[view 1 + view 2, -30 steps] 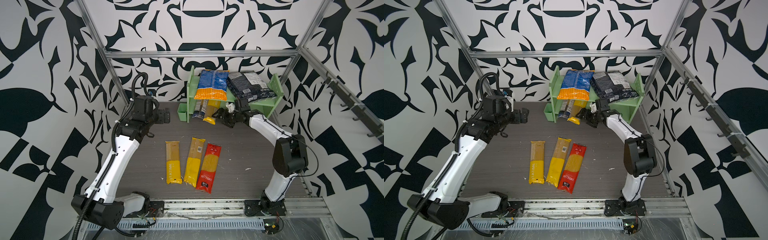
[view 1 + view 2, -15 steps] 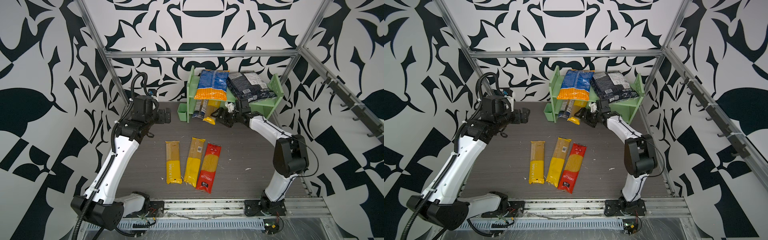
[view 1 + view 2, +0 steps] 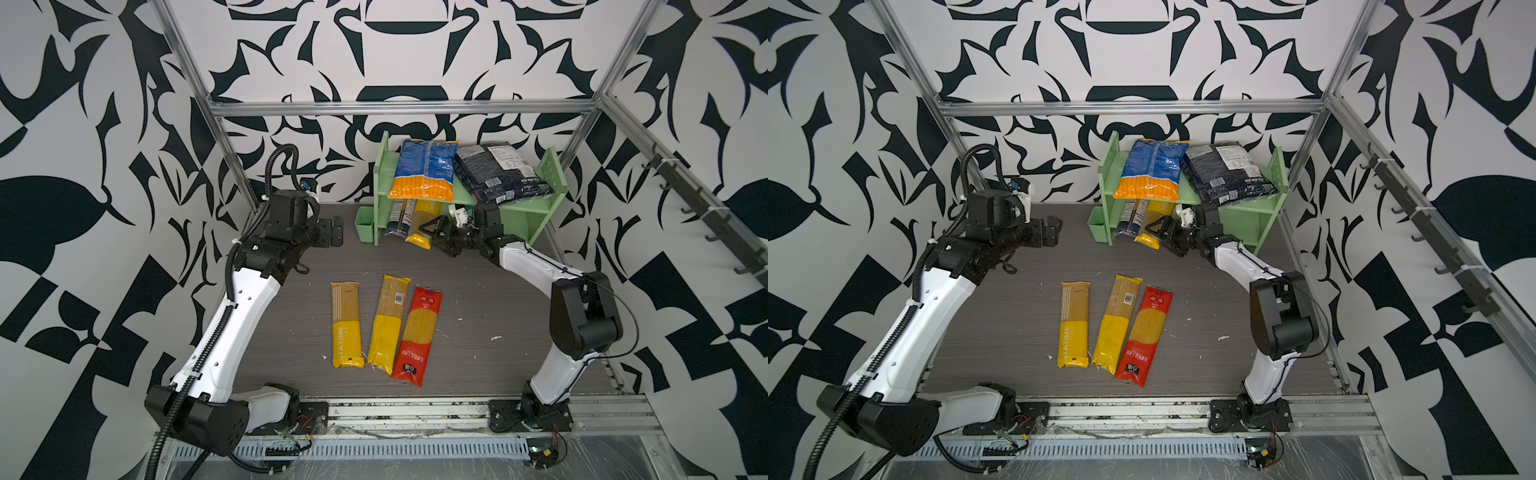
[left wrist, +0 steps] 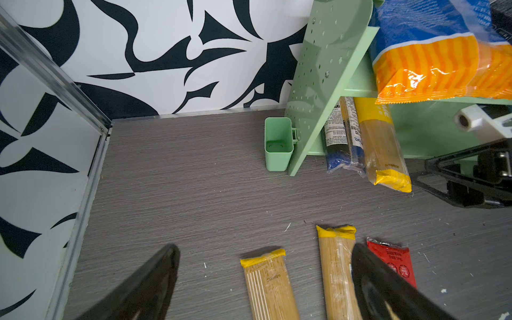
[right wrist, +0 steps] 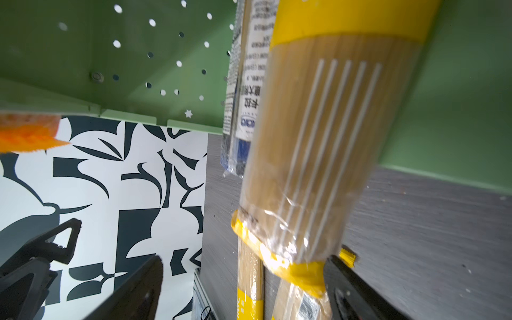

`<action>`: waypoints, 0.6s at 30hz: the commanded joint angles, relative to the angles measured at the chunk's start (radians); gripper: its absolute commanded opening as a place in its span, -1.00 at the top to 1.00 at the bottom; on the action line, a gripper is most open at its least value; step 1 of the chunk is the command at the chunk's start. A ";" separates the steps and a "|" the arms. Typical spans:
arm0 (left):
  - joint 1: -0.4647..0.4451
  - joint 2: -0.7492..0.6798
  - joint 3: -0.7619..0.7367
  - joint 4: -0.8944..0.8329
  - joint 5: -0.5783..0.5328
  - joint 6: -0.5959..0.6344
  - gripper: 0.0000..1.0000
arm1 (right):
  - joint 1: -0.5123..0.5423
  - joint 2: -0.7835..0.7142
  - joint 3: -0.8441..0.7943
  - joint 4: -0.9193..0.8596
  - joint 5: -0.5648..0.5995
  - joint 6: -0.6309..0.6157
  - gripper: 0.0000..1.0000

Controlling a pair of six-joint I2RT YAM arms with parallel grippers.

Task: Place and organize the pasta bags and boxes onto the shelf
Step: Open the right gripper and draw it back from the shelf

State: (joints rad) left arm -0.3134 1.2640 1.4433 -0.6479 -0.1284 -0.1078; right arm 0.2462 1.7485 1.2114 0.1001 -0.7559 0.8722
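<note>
The light green shelf (image 3: 555, 176) stands at the back. Its top tier carries a blue-and-orange bag (image 3: 424, 170) and a black bag (image 3: 498, 172). On the lower tier a navy-clear pack (image 3: 397, 218) and a yellow pack (image 3: 420, 226) stick out at the front. My right gripper (image 3: 430, 237) is open around the yellow pack's (image 5: 318, 152) front end, which lies close to one finger (image 5: 349, 285). Two yellow packs (image 3: 347, 324) (image 3: 388, 324) and a red pack (image 3: 415, 336) lie mid-table. My left gripper (image 3: 337, 231) hovers open and empty, left of the shelf.
A small green cup (image 4: 278, 144) hangs on the shelf's left side panel, near my left gripper. Patterned walls and aluminium frame posts (image 3: 232, 158) close in the table on three sides. Small white crumbs dot the grey tabletop (image 3: 478, 316).
</note>
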 commanded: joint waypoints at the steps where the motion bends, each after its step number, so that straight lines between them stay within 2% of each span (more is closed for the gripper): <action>1: 0.005 0.003 0.033 -0.004 0.025 -0.007 -0.98 | -0.007 -0.056 -0.028 0.119 -0.028 0.051 -0.85; 12: 0.004 -0.008 -0.016 0.001 0.019 -0.060 -0.98 | -0.007 -0.160 -0.159 0.130 -0.015 0.075 -0.85; 15: 0.005 -0.006 -0.029 0.007 0.019 -0.070 -0.98 | -0.003 -0.210 -0.211 0.087 -0.001 0.065 -0.85; 18: 0.005 -0.002 -0.040 0.017 0.025 -0.079 -0.98 | 0.012 -0.279 -0.237 -0.037 0.033 0.008 -0.85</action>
State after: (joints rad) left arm -0.3130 1.2644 1.4223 -0.6472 -0.1120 -0.1616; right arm 0.2459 1.5455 0.9852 0.1410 -0.7513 0.9298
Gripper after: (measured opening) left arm 0.992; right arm 0.925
